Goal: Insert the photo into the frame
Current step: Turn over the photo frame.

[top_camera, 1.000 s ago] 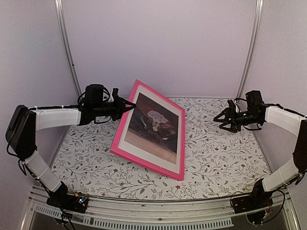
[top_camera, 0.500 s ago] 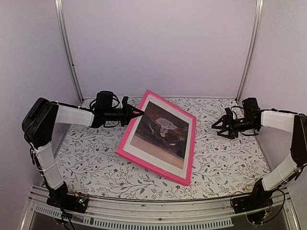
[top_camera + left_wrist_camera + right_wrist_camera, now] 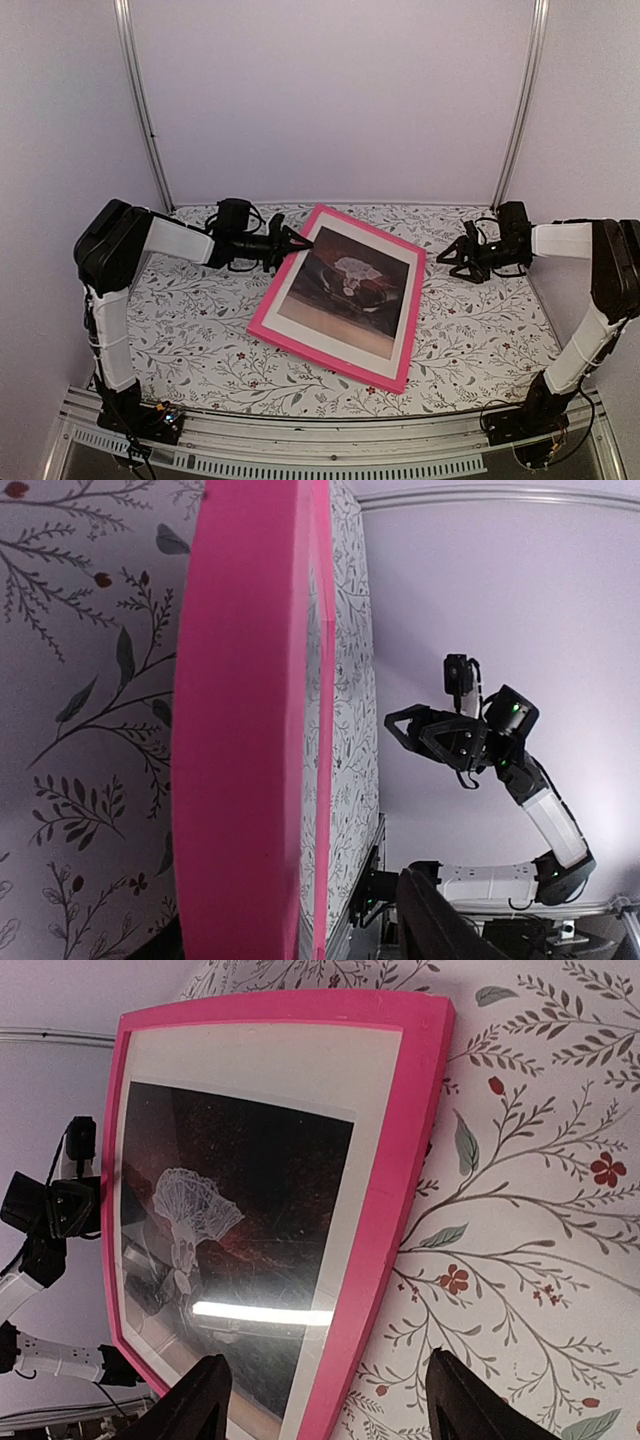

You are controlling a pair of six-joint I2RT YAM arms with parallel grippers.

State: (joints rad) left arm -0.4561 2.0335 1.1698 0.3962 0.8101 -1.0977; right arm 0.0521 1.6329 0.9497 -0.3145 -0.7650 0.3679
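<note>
The dark brown-reddish photo with a white-dressed figure and white margin [image 3: 350,280] is seen seated inside the thin-railed pink rectangular picture frame [image 3: 325,360], which appears tilted, its left side raised above the floral-patterned tabletop [image 3: 480,330]. The left gripper [image 3: 293,243] is set astride the frame's far-left rail, its fingers parted and one seen clear of the rail. The right gripper [image 3: 455,258] is held spread and empty beside the frame's far-right corner. A release is judged to be in hand: the left fingers should be drawn straight off the rail, so the frame is not dragged.

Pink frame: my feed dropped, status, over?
Right gripper open, clear. Left gripper at pink frame's corner, grip unclear. Photo inside frame. Nothing in the way.
</note>
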